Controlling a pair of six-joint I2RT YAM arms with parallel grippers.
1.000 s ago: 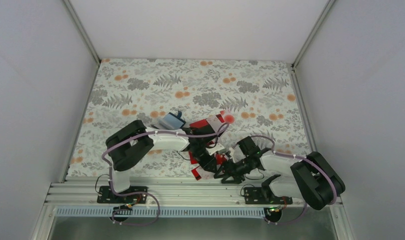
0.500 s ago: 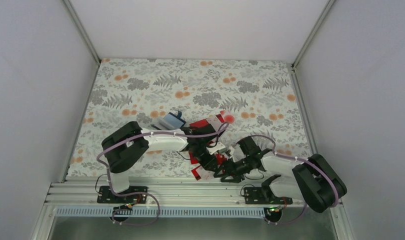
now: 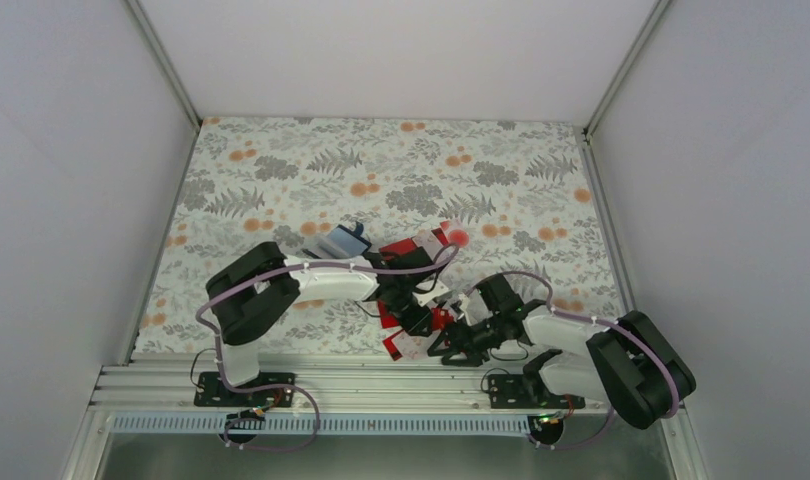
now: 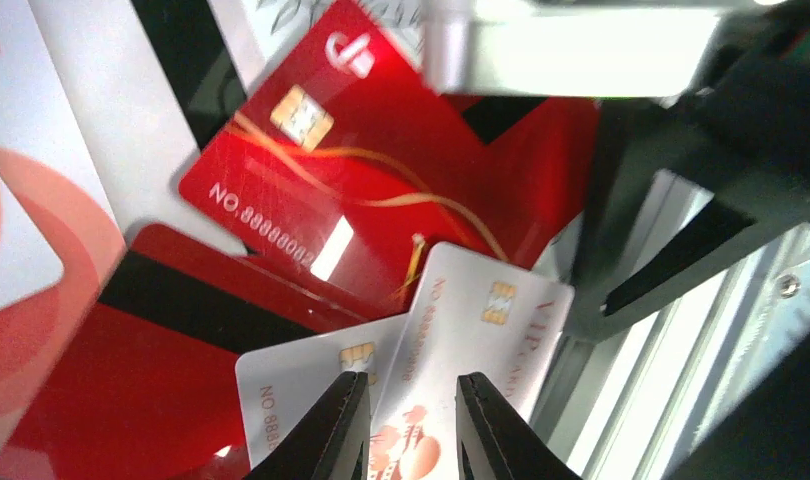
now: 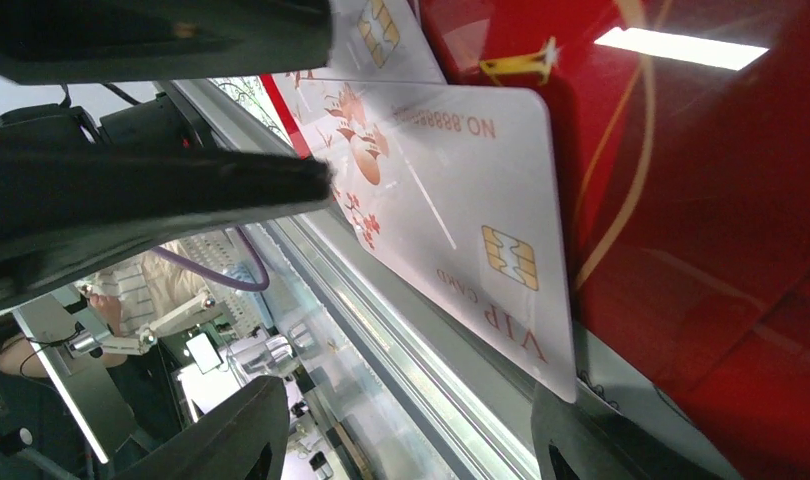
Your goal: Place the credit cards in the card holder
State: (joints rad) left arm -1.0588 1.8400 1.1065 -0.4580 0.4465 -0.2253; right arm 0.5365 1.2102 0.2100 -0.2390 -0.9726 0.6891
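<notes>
Several credit cards [image 3: 413, 290], mostly red, lie in a heap near the table's front edge. A white VIP card [image 4: 481, 320] lies on top at the near side, its end sticking out toward the rail. My left gripper [image 4: 411, 432] hovers right over this card, jaws a narrow gap apart, nothing pinched between them. My right gripper [image 5: 411, 440] stands open and wide at the same white card [image 5: 451, 190], whose corner lies beside one finger [image 5: 601, 445]. In the top view both grippers meet at the heap, left gripper [image 3: 419, 320], right gripper [image 3: 443, 346]. The card holder [image 3: 343, 241], dark blue, lies behind the heap to the left.
A metal rail [image 3: 381, 380] runs along the table's near edge, right beside the white card. More red cards with black stripes [image 4: 181, 300] lie under and around it. The flowered tabletop [image 3: 401, 170] stretches behind. White walls close in three sides.
Almost nothing differs. The left gripper has shifted slightly, and the left arm's elbow has shifted a little. The cards lie as before.
</notes>
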